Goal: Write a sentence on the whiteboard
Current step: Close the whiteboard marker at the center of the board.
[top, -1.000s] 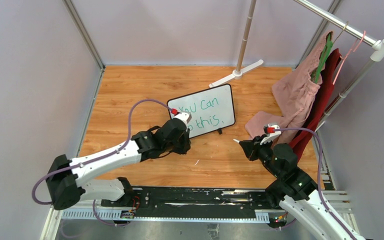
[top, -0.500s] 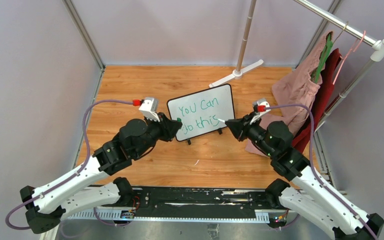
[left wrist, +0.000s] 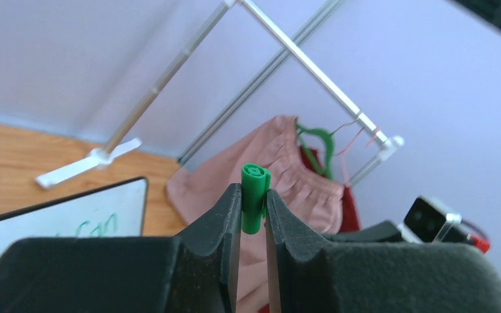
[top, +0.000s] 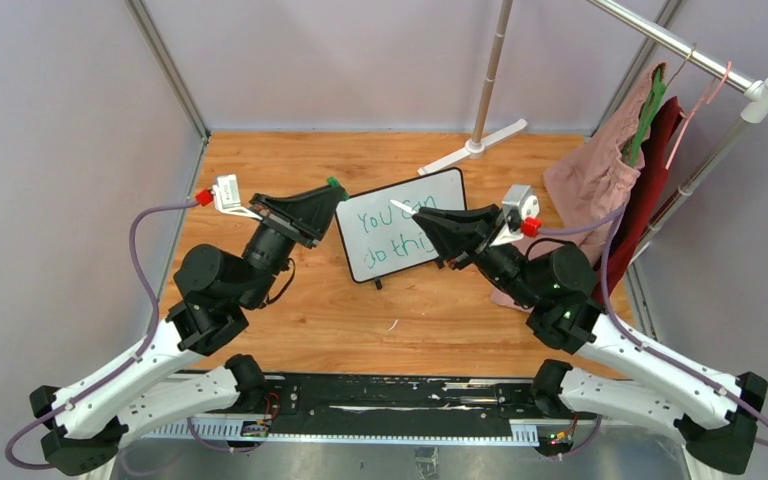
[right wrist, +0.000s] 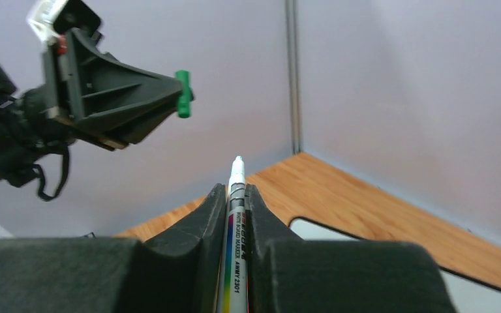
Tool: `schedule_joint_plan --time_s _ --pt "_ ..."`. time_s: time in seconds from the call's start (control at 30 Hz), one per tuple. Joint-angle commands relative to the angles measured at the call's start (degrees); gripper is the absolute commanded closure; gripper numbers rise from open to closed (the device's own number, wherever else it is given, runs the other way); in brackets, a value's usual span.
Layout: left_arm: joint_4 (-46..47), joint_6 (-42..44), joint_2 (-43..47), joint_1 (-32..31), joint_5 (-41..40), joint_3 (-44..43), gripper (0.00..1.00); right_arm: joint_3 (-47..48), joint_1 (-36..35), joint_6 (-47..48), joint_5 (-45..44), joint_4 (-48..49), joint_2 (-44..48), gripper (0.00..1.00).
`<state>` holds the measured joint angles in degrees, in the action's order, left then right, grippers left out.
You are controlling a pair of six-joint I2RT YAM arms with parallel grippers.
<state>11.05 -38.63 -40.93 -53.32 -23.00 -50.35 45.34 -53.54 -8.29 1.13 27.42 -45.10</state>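
Observation:
The whiteboard [top: 440, 190] lies on the wooden table, tilted, with small black feet. Across it runs the sentence [top: 388, 233] in green, two lines; my right arm covers the end of both. My left gripper [top: 332, 190] hovers off the board's upper left corner, shut on a green marker cap [left wrist: 254, 203] that stands upright between its fingers. My right gripper [top: 422, 213] hangs above the board's middle, shut on a white whiteboard marker [right wrist: 236, 195] whose bare tip [top: 396, 204] points left toward the cap [right wrist: 182, 93]. A corner of the board [right wrist: 326, 229] shows to the right of the marker.
A clothes rack stands at the right with pink [top: 590, 185] and red [top: 650, 190] garments on hangers. Its white foot [top: 472, 148] and pole sit behind the board. A small white scrap [top: 393, 324] lies in front of the board. Grey walls enclose the table.
Both arms have lifted away from the board. The left swung up and back with the cap; the right raised the marker off the lower line and moved it left toward the cap.

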Motion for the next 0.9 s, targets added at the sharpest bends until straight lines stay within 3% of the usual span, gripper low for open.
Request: schedule_joint_plan --time_s 0.0,0.23,0.43,0.87 --pt "15.32 -6.63 0.86 0.50 -3.11 2.38 1.00 1.07 -9.12 12.77 -7.30 16.04 -1.68 1.00" --pt "22.90 -13.11 1.11 0.67 -2.75 2.72 1.00 -0.34 -19.35 26.26 -10.52 33.89 -7.75 1.00" --pt "29.04 -18.19 2.73 0.67 -1.49 5.26 1.00 -0.40 -19.94 20.65 -8.66 44.85 -12.44 1.00" --pt "34.26 -21.62 4.15 0.67 4.39 7.53 1.00 5.31 -19.96 14.21 0.06 41.93 -16.50 1.00"
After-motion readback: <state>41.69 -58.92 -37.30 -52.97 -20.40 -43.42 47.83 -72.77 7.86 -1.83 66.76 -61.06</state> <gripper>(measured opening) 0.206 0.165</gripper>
